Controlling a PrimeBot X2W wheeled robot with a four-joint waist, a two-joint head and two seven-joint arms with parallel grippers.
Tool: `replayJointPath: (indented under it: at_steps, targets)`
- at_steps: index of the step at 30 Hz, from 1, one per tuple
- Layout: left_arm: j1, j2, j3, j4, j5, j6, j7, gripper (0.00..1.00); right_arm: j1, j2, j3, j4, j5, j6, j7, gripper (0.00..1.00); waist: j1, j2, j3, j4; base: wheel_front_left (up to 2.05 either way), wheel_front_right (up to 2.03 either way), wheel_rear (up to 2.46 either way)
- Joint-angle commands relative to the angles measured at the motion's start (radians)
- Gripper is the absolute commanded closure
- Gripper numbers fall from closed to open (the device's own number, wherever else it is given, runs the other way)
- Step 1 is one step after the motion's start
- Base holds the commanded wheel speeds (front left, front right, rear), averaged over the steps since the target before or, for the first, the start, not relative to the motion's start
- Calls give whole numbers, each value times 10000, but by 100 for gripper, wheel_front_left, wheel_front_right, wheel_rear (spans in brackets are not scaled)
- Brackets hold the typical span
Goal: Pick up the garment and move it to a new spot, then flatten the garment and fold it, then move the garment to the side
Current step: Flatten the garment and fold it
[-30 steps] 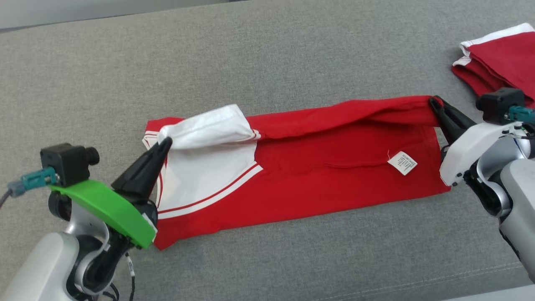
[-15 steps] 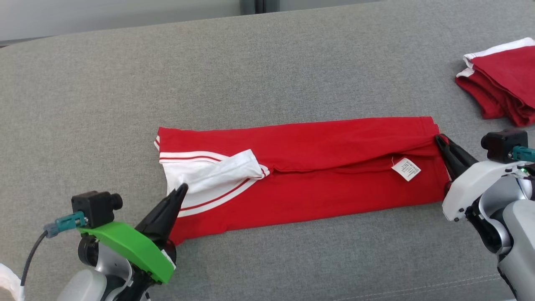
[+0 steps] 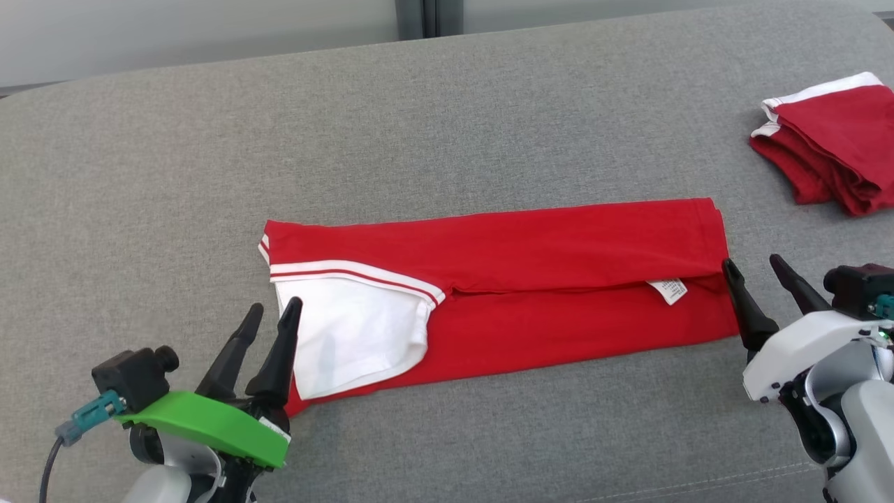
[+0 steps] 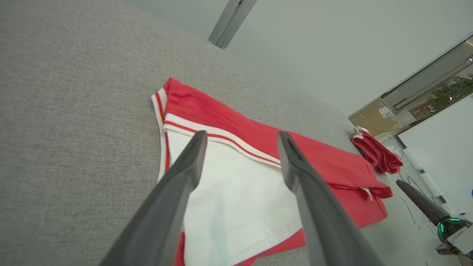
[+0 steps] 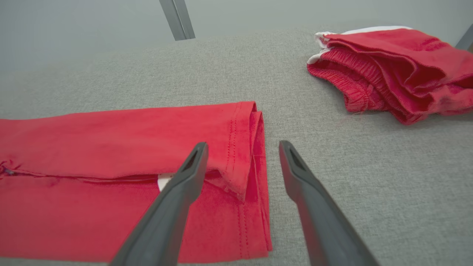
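Observation:
The garment (image 3: 531, 244) is a red shirt with a white panel. It lies folded lengthwise into a long flat strip across the middle of the grey cushion. My left gripper (image 3: 274, 305) stands open at its left end, right finger beside the white panel (image 4: 236, 184), holding nothing. In the left wrist view the left gripper (image 4: 242, 133) frames the striped hem. My right gripper (image 3: 750, 260) is open at the right end, just off the hem. In the right wrist view the right gripper (image 5: 243, 143) straddles the folded corner of the garment (image 5: 129, 129), apart from it.
A second red garment (image 3: 831, 143) lies bunched at the far right of the grey cushion (image 3: 447, 126), also seen as the red pile (image 5: 391, 70). The cushion's front edge runs close below both arms. A pale wall stands behind.
Both grippers have opened and let go of the garment's upper fold, which now lies flat over the lower half. The white flap has dropped flat. The head camera has shifted.

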Motion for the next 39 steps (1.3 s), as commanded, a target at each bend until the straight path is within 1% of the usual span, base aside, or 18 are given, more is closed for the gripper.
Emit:
replayJointPath:
  at_steps: [1,3,5,8,12,15,18,25,29,34,35,36,37,38,39]
  targets:
    - [225,26,72,-59,169,93,-233,0,263,66,-135,-100,46,-18,-99,0,1,0,-47,25,0,0,0]
    - [278,46,64,-170,613,303,-628,0,497,192,-482,-231,72,-18,-186,0,1,0,-85,37,0,0,0]
    - [361,-56,105,-206,933,562,-957,0,736,286,-844,-360,68,-18,-202,0,1,0,-127,49,0,0,0]
    - [312,-129,127,-269,1533,942,-1268,0,922,424,-1413,-530,-35,-17,7,0,1,0,-185,78,0,0,0]
    - [98,-357,245,-260,2297,1442,-1489,0,730,564,-1832,-672,-270,-17,575,0,1,0,-245,167,0,0,0]
    - [-4,-568,358,-276,2626,1625,-1551,0,342,598,-1889,-606,-374,-17,1152,0,1,0,-269,305,0,0,0]
    - [-29,-670,401,-185,2909,1690,-1583,0,17,577,-1725,-278,-362,-17,1780,0,1,0,-262,478,0,0,0]
    - [-31,-793,661,-52,3075,1637,-1594,0,-454,188,-1471,934,-450,-17,3110,0,1,0,-228,1024,0,0,0]
    - [-16,-789,835,25,3202,1656,-1601,0,-578,72,-1323,1518,-264,-17,3489,0,1,0,-241,1218,0,0,0]
    - [50,-828,989,86,3321,1593,-1604,0,-667,23,-1013,2051,-169,-17,3714,0,1,0,-261,1290,0,0,0]
    - [55,-836,1015,96,3354,1583,-1604,0,-711,7,-925,2168,-153,-17,3727,29,1,0,-262,1285,0,0,0]
    - [59,-844,1035,105,3378,1572,-1605,0,-744,2,-858,2258,-132,-17,3706,56,1,0,-263,1272,0,0,0]
    - [60,-845,1030,121,3418,1562,-1605,0,-776,11,-793,2352,-122,-17,3676,65,1,0,-266,1249,0,0,0]
    - [52,-846,1033,136,3453,1549,-1605,0,-826,18,-737,2439,-123,-17,3649,91,1,0,-267,1224,0,0,0]
    - [27,-860,1031,157,3479,1535,-1604,0,-920,7,-720,2547,-154,-18,3578,100,1,0,-267,1187,0,0,0]
